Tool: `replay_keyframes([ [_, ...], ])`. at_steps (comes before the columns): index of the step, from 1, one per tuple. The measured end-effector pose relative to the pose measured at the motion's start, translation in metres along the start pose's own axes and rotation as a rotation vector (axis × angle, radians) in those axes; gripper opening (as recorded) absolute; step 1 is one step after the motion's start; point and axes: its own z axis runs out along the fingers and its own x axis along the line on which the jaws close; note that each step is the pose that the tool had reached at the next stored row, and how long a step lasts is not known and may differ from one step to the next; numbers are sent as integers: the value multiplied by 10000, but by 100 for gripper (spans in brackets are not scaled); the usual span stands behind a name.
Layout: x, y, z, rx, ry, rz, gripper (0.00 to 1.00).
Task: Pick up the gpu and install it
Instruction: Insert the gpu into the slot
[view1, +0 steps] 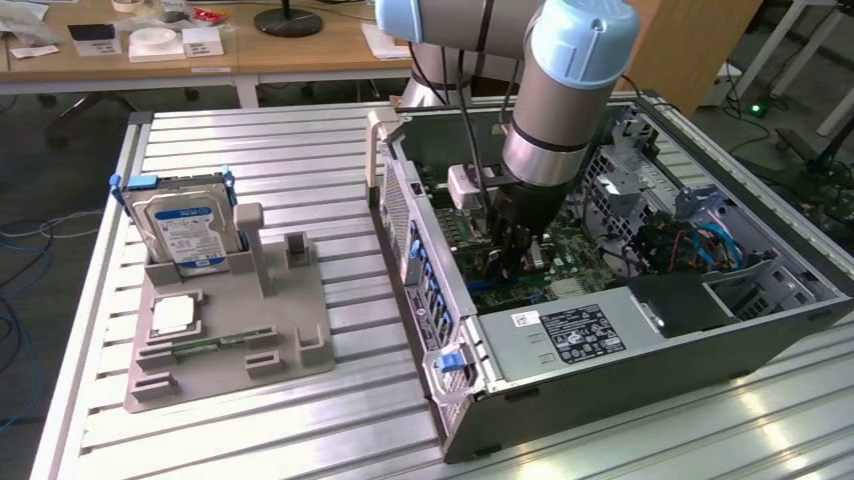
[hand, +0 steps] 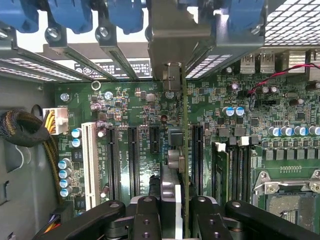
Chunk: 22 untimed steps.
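My gripper (hand: 174, 212) is down inside the open computer case (view1: 747, 345), over the green motherboard (hand: 280, 115). It is shut on the gpu (hand: 184, 130), a thin dark card seen edge-on between the two black fingers (hand: 145, 210). The card's metal bracket (hand: 175, 30) sits at the case's rear wall, among the slot covers with blue clips. The card stands upright between two black expansion slots (hand: 134, 155). Whether its edge is in a slot I cannot tell. In the exterior view the gripper (view1: 514, 255) hangs low in the case under the arm.
On the exterior view's left a grey holder (view1: 300, 365) carries the blue-labelled hard drive (view1: 187, 225), a square chip (view1: 174, 317) and a green memory strip (view1: 214, 343). Inside the case are a white slot (hand: 91, 165), memory sticks (hand: 220, 165), a cable bundle (hand: 20, 127) and the power supply (view1: 574, 335).
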Motion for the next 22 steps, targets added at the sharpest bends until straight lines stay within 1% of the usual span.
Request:
replay_keyframes([
  [5,0,1,23,-12,5,1,28],
  [12,0,0,25,-12,3,0,28],
  [16,-1,-5,31,-15,-10,1,28],
  [22,-5,-6,42,-15,-13,-2,28],
])
